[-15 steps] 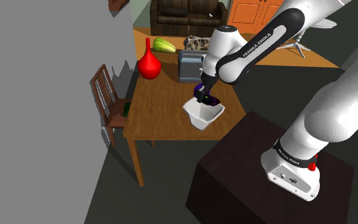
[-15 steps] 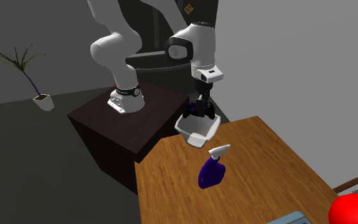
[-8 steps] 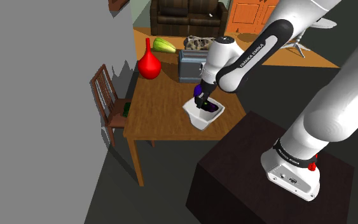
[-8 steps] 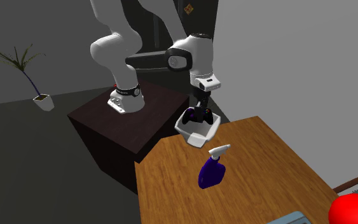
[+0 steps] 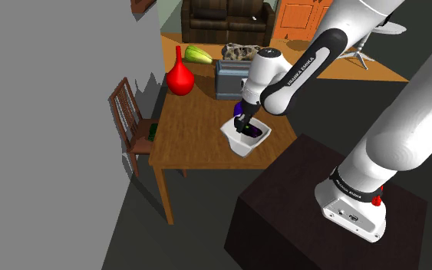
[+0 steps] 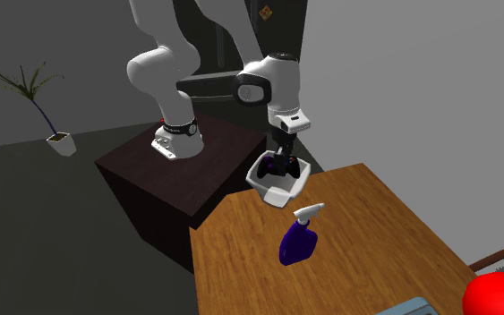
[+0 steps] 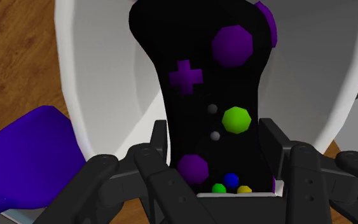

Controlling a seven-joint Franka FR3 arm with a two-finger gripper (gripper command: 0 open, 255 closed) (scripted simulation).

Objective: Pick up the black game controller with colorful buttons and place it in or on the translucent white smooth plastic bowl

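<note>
Arm: my arm (image 5: 375, 138) rose from the stand (image 5: 283, 203); the wrist pointed down into the white bowl (image 5: 242, 144) at the wooden table's (image 5: 191, 130) edge
Gripper: my gripper (image 7: 214, 130) clasped the black game controller (image 7: 199, 76) between both fingers; the controller sat inside the bowl
Writing: "FRANKA EMIKA" ran along my forearm

White lettering "FRANKA EMIKA" printed lengthwise on the white arm's forearm link (image 5: 300, 64), seen in shoulder view
</note>
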